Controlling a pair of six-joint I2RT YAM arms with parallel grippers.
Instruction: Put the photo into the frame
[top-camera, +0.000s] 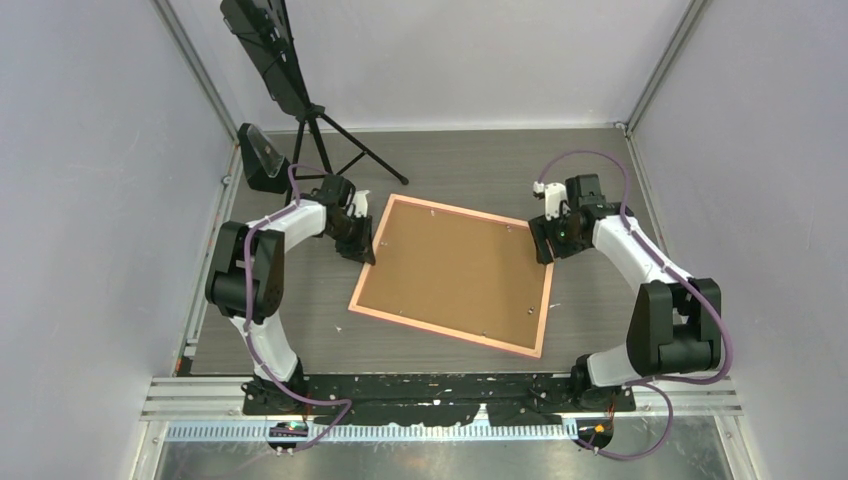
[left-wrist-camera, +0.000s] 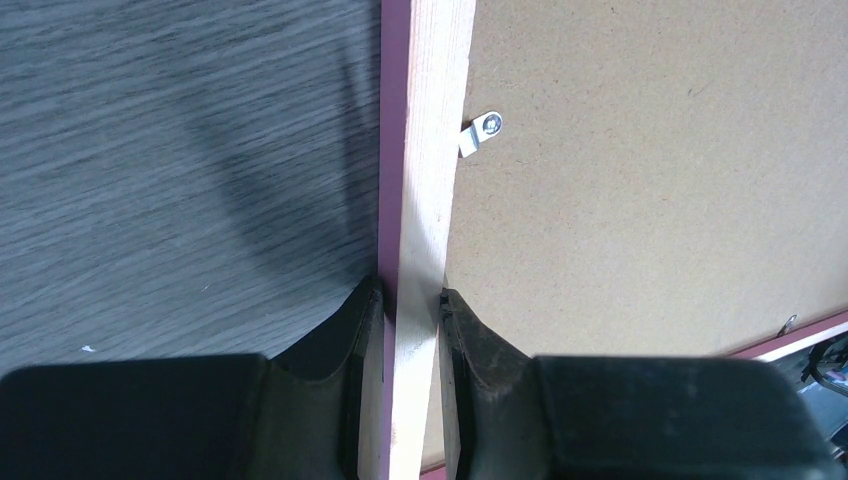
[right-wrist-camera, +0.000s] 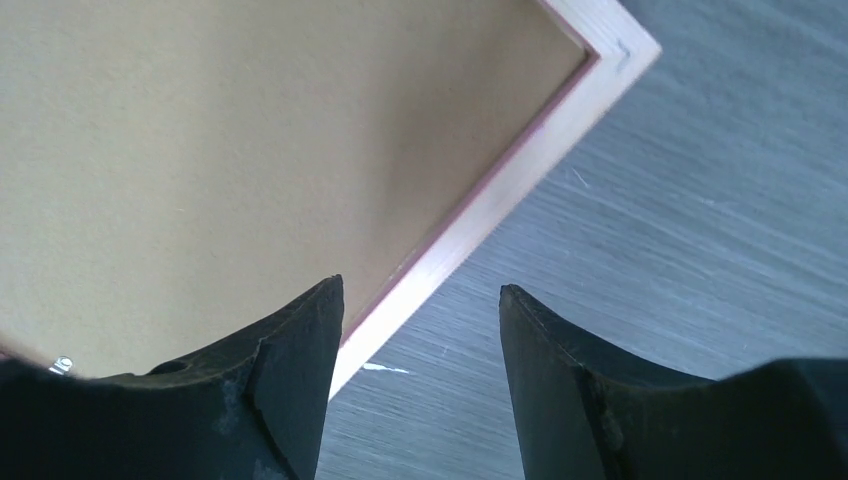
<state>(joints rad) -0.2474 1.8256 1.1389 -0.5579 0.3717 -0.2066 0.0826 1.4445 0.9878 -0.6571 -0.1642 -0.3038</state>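
Far left at the back, a black tripod stand (top-camera: 322, 128) stands on the dark wood-grain table (top-camera: 600, 170). Just in front of it the left gripper (top-camera: 360, 245) reaches down to the frame's left side. Its fingers are drawn in close and pinch the pale rail between them, one pad on the outer pink edge and the other on the inner side, against the board's edge.

The frame (top-camera: 450, 334) lies flat in the middle of the table, back upward and turned a little askew to the table's edges. A plain brown backing board (top-camera: 455, 270) fills it rail to rail. From the left wrist view a small metal tab (left-wrist-camera: 482, 130) sits on the rail's inner edge, reaching onto the board, a little ahead of the grip.

At the frame's right side, near its far corner, is the right gripper (top-camera: 545, 245). Its fingers are spread wide and hold nothing — one is over the board, the other over bare table, and the rail runs through the gap between them. Neither tip touches down.
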